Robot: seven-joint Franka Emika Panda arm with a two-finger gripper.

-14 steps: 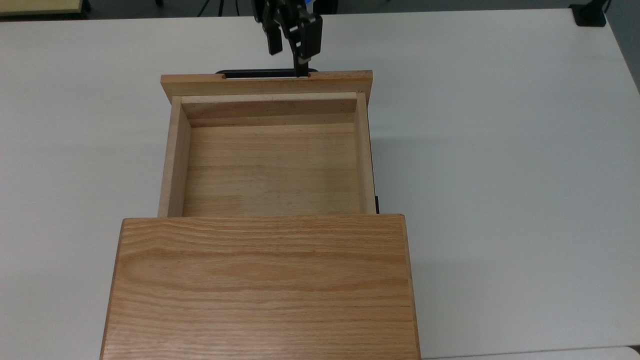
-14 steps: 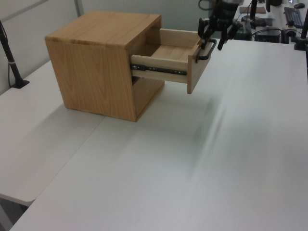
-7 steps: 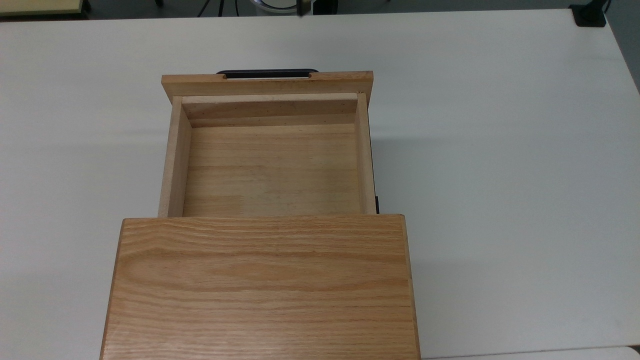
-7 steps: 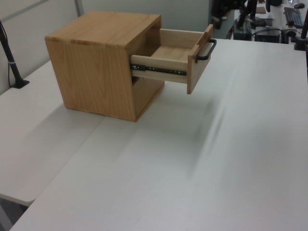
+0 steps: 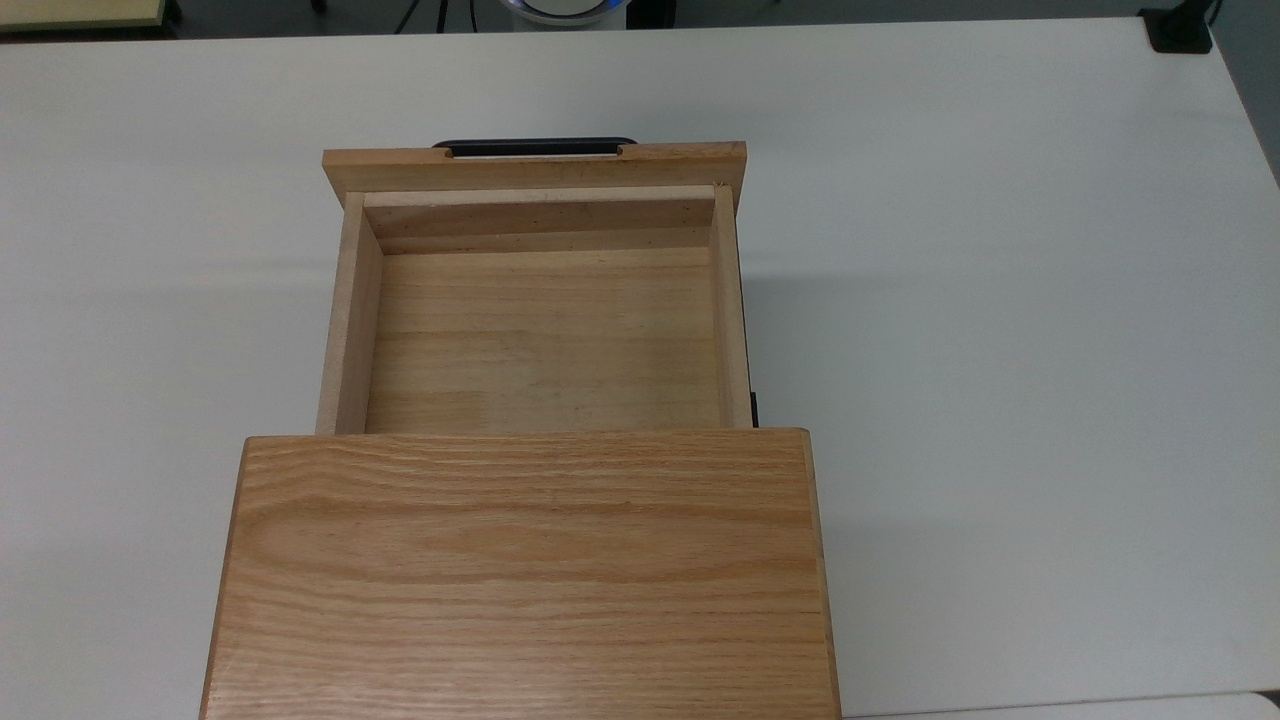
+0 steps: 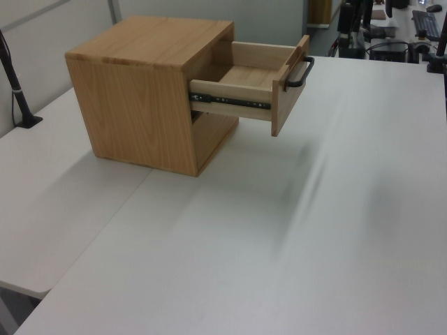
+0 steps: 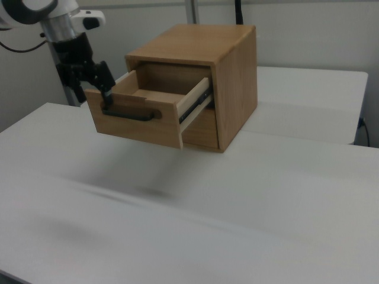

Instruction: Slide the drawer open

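In the right view, the robot arm (image 7: pixel 64 26) stands at the far left, white above and dark lower down. Its black pincer (image 7: pixel 106 99) reaches down to the left end of the black bar handle (image 7: pixel 131 115). From here it cannot be told whether the pincer is open, closed or gripping the bar. Just right of it, the drawer (image 7: pixel 139 127) hangs well out of the cabinet (image 7: pixel 237 83), its wide front panel facing the right view's left and clear of the white tabletop (image 7: pixel 237 207) beneath. A pale side wall with a dark slide rail (image 7: pixel 193 111) runs back into the cabinet's opening.

In the left view the order flips. The cabinet (image 6: pixel 140 105) sits at the left on the tabletop (image 6: pixel 244 244), and the drawer (image 6: pixel 234 92) sticks out towards the left view's right. A black rail (image 6: pixel 230 103) lies along its side, and the handle (image 6: pixel 302 72) sits on the outer face of the front panel.

From the top view, the tabletop (image 5: pixel 1000 300) spreads to both sides. The cabinet (image 5: pixel 520 570) has its grained top in the lower middle, and the drawer (image 5: pixel 345 310) is pulled out above it towards the upper edge. The drawer's pale walls frame a bare wooden floor. The front panel is wider than the box behind it, and the handle (image 5: pixel 535 147) lies along the panel's far side, centred.
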